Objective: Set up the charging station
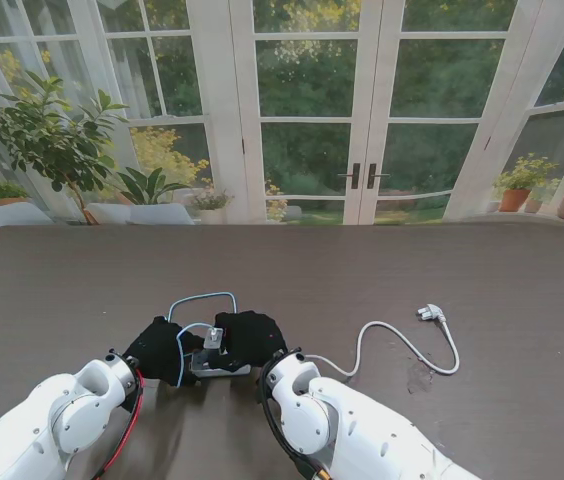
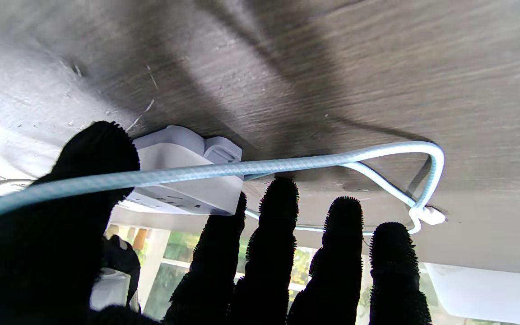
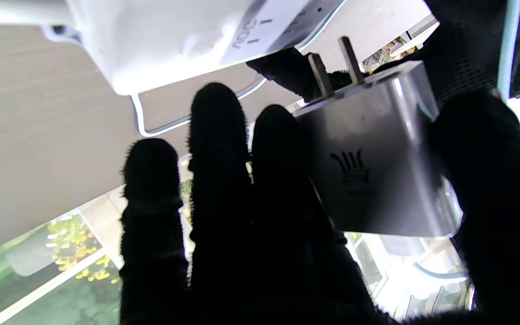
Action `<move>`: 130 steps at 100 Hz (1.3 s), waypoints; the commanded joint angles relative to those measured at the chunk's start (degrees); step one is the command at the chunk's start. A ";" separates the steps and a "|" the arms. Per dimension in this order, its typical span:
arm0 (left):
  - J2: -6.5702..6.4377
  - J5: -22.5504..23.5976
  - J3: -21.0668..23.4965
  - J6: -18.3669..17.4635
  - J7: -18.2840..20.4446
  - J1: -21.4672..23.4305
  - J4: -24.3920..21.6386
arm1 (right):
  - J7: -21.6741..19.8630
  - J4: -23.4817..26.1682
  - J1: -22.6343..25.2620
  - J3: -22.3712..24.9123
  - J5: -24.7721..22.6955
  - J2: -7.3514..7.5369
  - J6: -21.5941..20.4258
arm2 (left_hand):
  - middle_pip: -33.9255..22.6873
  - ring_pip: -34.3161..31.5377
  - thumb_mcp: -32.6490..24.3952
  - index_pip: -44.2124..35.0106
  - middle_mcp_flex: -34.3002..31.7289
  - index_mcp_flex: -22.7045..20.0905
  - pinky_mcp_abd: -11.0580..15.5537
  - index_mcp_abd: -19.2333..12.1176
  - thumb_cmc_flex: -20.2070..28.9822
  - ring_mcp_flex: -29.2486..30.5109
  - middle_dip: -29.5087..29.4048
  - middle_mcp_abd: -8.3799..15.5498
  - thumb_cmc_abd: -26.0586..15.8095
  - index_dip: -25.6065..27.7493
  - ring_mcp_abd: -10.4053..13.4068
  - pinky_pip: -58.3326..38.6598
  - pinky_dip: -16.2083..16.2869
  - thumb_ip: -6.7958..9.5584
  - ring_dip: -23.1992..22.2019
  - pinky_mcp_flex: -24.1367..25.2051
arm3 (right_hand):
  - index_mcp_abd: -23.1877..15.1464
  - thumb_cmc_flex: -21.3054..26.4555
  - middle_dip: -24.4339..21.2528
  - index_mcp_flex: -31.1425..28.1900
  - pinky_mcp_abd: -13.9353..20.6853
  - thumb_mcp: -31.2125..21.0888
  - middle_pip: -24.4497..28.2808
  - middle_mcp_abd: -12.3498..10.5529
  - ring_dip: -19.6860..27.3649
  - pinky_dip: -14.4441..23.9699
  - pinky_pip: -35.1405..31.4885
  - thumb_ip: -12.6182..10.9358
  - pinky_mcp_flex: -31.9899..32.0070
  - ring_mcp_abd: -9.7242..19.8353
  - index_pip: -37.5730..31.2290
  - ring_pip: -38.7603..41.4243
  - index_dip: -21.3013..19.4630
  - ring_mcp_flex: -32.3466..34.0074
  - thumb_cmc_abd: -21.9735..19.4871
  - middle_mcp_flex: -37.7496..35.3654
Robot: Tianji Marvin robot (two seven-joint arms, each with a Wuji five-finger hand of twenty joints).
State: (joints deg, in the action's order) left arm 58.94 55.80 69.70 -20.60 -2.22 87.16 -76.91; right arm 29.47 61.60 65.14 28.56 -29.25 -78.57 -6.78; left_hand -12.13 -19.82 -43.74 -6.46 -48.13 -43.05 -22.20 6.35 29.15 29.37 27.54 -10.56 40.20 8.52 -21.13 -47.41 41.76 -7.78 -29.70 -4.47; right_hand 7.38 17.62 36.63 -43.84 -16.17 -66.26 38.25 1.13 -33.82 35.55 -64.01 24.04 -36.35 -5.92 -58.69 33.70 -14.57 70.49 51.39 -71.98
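A white power strip (image 1: pixel 220 367) (image 2: pixel 183 180) (image 3: pixel 174 40) lies on the table between my two black-gloved hands. My left hand (image 1: pixel 157 348) (image 2: pixel 264 253) has its thumb and index finger on either side of the strip's end. My right hand (image 1: pixel 250 335) (image 3: pixel 224 203) is shut on a grey charger (image 1: pixel 212 339) (image 3: pixel 373 171). The charger's two prongs (image 3: pixel 332 63) point at the strip, a short way off its face. A light blue braided cable (image 1: pixel 202 296) (image 2: pixel 287 164) loops on the table beyond my hands and drapes over my left thumb.
The strip's white cord (image 1: pixel 402 345) curls to the right and ends in a plug (image 1: pixel 429 313) lying on the dark wooden table (image 1: pixel 62 280). Glass doors and potted plants stand beyond the table's far edge.
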 commanded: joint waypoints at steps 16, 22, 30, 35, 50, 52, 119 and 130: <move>0.15 1.02 -0.48 -0.25 -1.56 0.04 1.04 | 0.08 -2.39 -0.84 -1.04 -0.28 -1.08 -1.35 | -2.52 -3.32 -1.27 -1.96 -4.22 -3.98 -0.51 -0.38 3.61 2.54 3.21 -0.03 -2.96 -0.65 0.09 -3.66 1.28 0.00 -1.84 -1.40 | -29.45 5.85 -2.59 -5.66 -0.54 -10.20 -4.09 -6.04 2.22 -2.67 4.18 -4.09 4.75 -0.11 -13.02 -4.53 -5.73 -4.04 -8.57 2.47; 0.27 0.99 -0.98 -0.38 -2.91 -0.38 1.90 | 0.34 -2.94 -1.07 -1.28 -0.44 -1.25 -1.51 | -3.07 -3.91 -3.44 -3.62 -5.60 -6.46 -0.64 -1.89 5.25 3.36 3.75 0.44 -2.40 -0.12 0.05 -4.58 1.09 0.22 -1.98 -1.92 | -29.44 5.75 -3.24 -5.57 -0.28 -10.06 -4.87 -6.14 2.80 -3.19 5.02 -4.10 5.35 -0.13 -13.07 -5.49 -5.71 -4.68 -8.71 3.71; 0.33 1.28 -1.58 -0.71 -4.31 -0.85 2.74 | 0.80 -3.39 -1.18 -1.43 -0.58 -1.45 -1.77 | -3.58 -4.67 -5.75 -6.80 -7.17 -9.53 -1.09 -3.80 6.10 4.69 4.13 0.92 -0.75 1.30 0.24 -5.85 0.41 0.06 -1.92 -2.67 | -29.15 5.81 -3.42 -5.63 -0.08 -10.11 -4.99 -5.94 3.00 -3.39 5.32 -4.12 5.76 -0.26 -13.18 -5.84 -5.69 -5.23 -8.65 4.46; 0.35 1.60 -1.99 -0.85 -5.35 -1.11 3.27 | 0.82 -3.46 -1.23 -1.50 -0.61 -1.47 -1.85 | -3.85 -5.08 -6.08 -7.90 -7.93 -10.92 -1.40 -4.95 6.31 5.53 4.23 1.02 -0.31 1.88 0.20 -6.53 0.32 0.02 -1.96 -3.55 | -29.08 5.74 -3.44 -5.61 -0.06 -10.08 -4.91 -5.96 3.05 -3.43 5.36 -4.10 5.80 -0.29 -13.18 -5.89 -5.66 -5.30 -8.69 4.58; 0.51 1.22 -2.59 -0.91 -6.53 -1.29 4.14 | 0.80 -3.52 -1.20 -1.53 -0.48 -1.54 -1.96 | -4.37 -5.99 -6.80 -11.38 -9.47 -13.51 -1.99 -6.45 6.61 6.93 4.51 0.85 0.20 4.93 0.33 -8.86 -0.26 -0.07 -1.92 -5.06 | -28.67 5.82 -3.62 -5.61 0.05 -10.15 -4.50 -5.61 3.18 -3.55 5.39 -4.11 5.98 -0.35 -13.33 -5.88 -5.57 -5.48 -8.61 4.80; 0.51 1.32 -2.67 -0.92 -6.76 -1.30 4.24 | 0.83 -3.55 -1.20 -1.55 -0.49 -1.56 -1.96 | -4.44 -6.10 -6.54 -11.62 -9.64 -13.72 -2.09 -6.58 6.80 7.07 4.57 0.86 0.24 5.34 0.33 -9.05 -0.44 -0.49 -1.91 -5.21 | -28.68 5.81 -3.69 -5.58 0.07 -10.16 -4.47 -5.66 3.19 -3.55 5.35 -4.11 5.96 -0.32 -13.33 -5.83 -5.55 -5.45 -8.62 4.86; 0.35 1.99 -3.26 -1.56 -7.38 -1.49 4.90 | 10.57 -11.09 -3.90 -4.81 -5.60 -4.51 -2.99 | -7.26 -8.87 2.83 -32.24 -14.44 -16.89 -2.54 -6.99 18.51 10.60 11.08 1.09 0.11 0.88 0.86 -13.10 -2.43 -3.44 -2.43 -7.92 | -30.15 5.83 -4.90 -8.15 0.83 -9.89 -3.35 -6.49 3.42 -3.43 3.03 -3.61 5.94 0.58 -12.43 -4.63 -2.22 -5.93 -6.87 7.72; 0.30 2.31 -3.43 -1.66 -7.52 -1.60 4.97 | 10.15 -12.11 -4.44 -5.31 -5.44 -4.80 -3.39 | -7.38 -9.52 2.86 -33.00 -15.28 -17.37 -2.25 -6.72 18.72 11.01 12.86 1.09 -0.45 0.48 1.09 -13.59 -2.47 -3.36 -2.75 -8.15 | -29.89 5.95 -4.97 -8.14 1.06 -9.98 -3.01 -6.67 3.49 -3.51 2.84 -3.53 5.89 0.90 -12.48 -4.57 -2.11 -5.95 -6.50 7.40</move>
State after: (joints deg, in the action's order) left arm 59.12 57.54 66.80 -22.10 -11.23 84.98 -72.93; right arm 40.85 50.11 61.14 23.56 -34.58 -82.79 -9.67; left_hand -18.84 -27.79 -36.60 -25.06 -62.02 -50.30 -22.76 8.26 38.15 39.25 38.24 -10.05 43.17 8.48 -21.03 -58.72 39.73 -11.09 -31.32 -12.68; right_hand 6.66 17.16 32.94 -43.80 -16.17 -66.26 37.84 0.84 -31.10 32.73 -59.48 24.04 -31.13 -6.39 -57.82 28.50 -14.64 64.95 50.72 -69.26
